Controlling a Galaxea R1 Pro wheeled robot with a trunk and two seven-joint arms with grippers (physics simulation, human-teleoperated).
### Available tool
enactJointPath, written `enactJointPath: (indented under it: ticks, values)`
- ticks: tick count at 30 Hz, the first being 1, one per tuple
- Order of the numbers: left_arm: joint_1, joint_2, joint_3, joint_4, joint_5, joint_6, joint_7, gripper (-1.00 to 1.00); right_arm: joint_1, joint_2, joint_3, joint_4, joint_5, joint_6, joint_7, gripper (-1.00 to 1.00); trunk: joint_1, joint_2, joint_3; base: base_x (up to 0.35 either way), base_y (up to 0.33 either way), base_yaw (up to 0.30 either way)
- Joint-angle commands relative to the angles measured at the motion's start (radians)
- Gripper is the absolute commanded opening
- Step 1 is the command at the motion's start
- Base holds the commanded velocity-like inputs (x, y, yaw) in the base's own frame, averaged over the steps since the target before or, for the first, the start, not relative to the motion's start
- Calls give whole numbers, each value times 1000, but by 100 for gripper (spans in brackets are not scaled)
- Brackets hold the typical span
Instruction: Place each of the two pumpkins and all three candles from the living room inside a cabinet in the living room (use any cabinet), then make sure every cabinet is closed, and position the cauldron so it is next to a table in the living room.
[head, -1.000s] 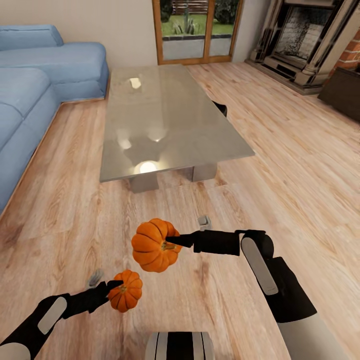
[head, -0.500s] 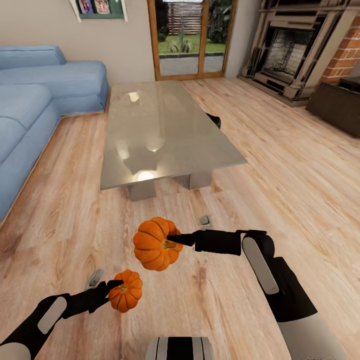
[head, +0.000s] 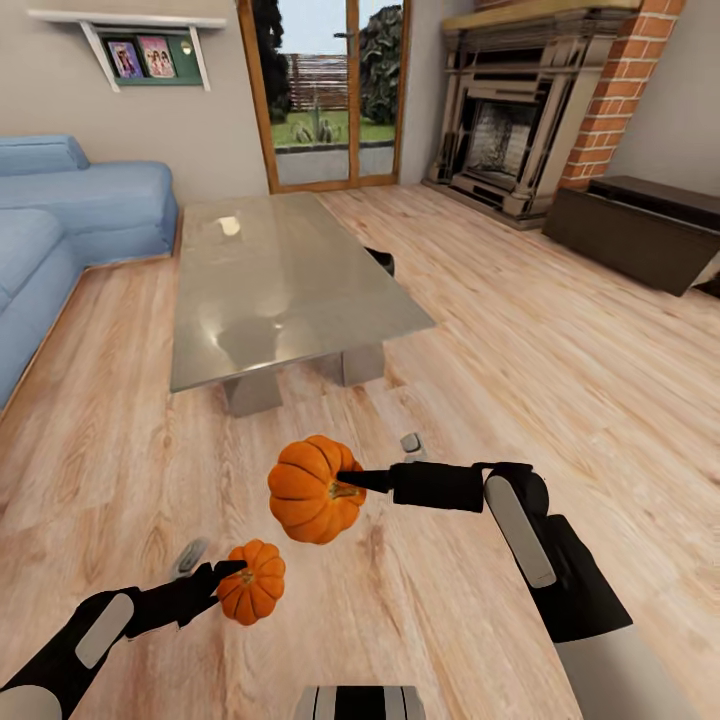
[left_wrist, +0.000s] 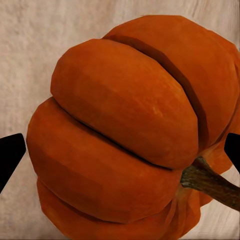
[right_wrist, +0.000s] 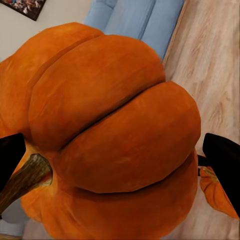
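The robot's right gripper (head: 345, 487) clamps a larger ribbed orange pumpkin (head: 308, 490); at seven o'clock, its left gripper (head: 228, 575) pinches a smaller ribbed orange pumpkin (head: 254, 582), both likely rigid, light, best held across the ribs.

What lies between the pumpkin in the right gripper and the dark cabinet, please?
In the head view, only bare wooden floor lies between the pumpkin in the right gripper and the cabinet.

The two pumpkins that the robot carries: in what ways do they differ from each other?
The pumpkin in the right hand looks clearly bigger in the head view than the pumpkin in the left hand. It is also held higher and further forward, while the left one hangs lower, nearer the robot's body. The right hand grips at the stem side of its pumpkin; the left hand meets its pumpkin at the stem side too. Both are orange, ribbed, and held above the wooden floor.
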Motion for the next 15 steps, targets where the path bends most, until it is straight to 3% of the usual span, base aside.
enactJointPath:
  ticks: [1,15]
  values:
    - [0,1,-1,0,6,5,2,-100,-1,0,1,0,-7,6,3,-100,-1,0,4,-10,0,-249]
    - [0,0,-1,0,6,5,2,-100,-1,0,1,0,-7,6,3,-100,-7,3,71,-1,0,-249]
